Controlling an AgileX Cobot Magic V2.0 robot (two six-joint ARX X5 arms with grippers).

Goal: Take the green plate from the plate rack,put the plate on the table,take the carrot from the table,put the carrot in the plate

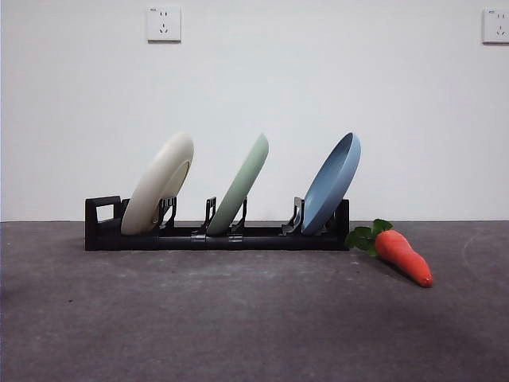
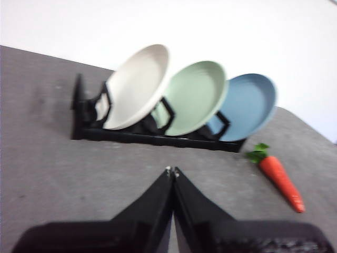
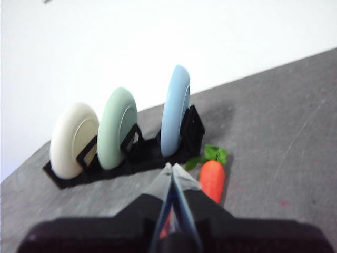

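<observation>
**Three plates racked, carrot on the desk, both tools closed and holding nothing**

The desk [image 1: 238,326] fills the lower part of the front view, a dark grey mottled surface below a white wall [image 1: 254,95] with two sockets near the upper corners of the frame.

The plate rack [image 1: 215,237] stretches across the middle of the front view, low and black, its square loop at the left end. Three plates lean in it, all tilted the same way: the cream-white plate [image 1: 159,185] at centre-left, the green plate [image 1: 240,183] in the middle slot, and the blue plate [image 1: 332,181] at centre-right (each stands apart from its neighbour in this view).

The carrot [image 1: 404,257] lies on the desk at the lower right of the rack, just beside the rack's right end, its green leaves toward the rack and its tip pointing away to the lower right.

The left tool [image 2: 172,171] has its jaws pressed together with nothing between them, well apart from the rack. The right tool [image 3: 171,167] is likewise closed on nothing, with the carrot showing just past its tips.
</observation>
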